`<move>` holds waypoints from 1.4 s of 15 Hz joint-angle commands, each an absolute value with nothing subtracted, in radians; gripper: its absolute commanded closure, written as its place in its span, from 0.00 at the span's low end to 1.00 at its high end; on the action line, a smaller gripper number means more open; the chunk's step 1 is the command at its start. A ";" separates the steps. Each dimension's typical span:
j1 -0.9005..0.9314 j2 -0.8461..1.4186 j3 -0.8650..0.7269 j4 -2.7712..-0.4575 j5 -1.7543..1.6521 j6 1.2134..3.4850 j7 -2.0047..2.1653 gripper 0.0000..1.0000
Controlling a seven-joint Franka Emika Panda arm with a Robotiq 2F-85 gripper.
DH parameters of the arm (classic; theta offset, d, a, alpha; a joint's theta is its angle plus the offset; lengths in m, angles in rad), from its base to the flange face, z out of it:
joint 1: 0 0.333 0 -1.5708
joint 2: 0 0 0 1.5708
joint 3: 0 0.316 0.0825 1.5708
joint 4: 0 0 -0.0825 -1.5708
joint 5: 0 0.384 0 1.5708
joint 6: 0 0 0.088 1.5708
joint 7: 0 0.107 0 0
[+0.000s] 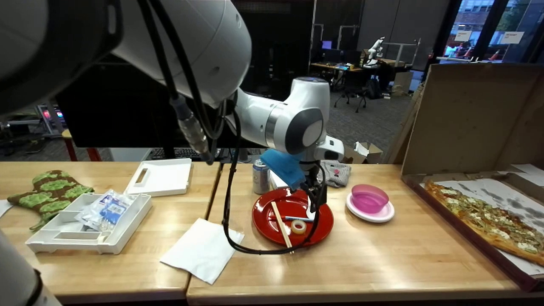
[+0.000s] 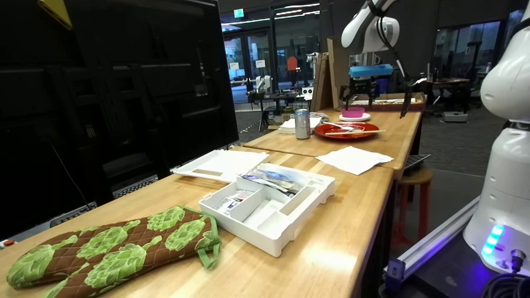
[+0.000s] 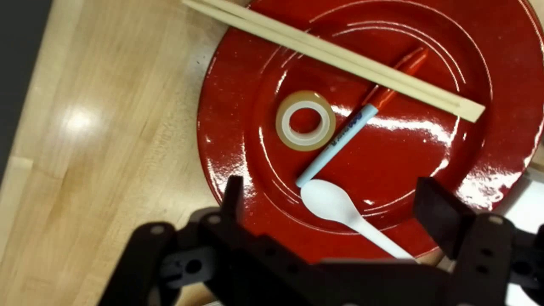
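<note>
Red glazed plate: set on the wooden table, below the gripper, which hangs above it with jaws spread wide. Nearest to the jaws, a white spoon lies on the plate, its bowl visible between them in the wrist view and its handle running to the rim. Also on the plate: a red-capped marker with a pale blue barrel; a roll of tape just beside it; a pair of chopsticks laid across the red cap and overhanging the rim. In an exterior view, a can stands upright near the far left edge, and a white napkin lies to the near left. To the right, a pink bowl sits on a white plate; farther right, an open pizza box holds pizza.
</note>
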State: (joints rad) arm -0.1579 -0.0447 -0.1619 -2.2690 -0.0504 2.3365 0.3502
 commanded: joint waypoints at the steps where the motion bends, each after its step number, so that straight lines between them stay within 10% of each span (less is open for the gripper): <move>1: -0.149 -0.137 -0.122 -2.381 -0.252 2.418 0.385 0.00; 21: -0.146 -0.008 -0.121 -2.341 -0.348 2.632 -0.234 0.00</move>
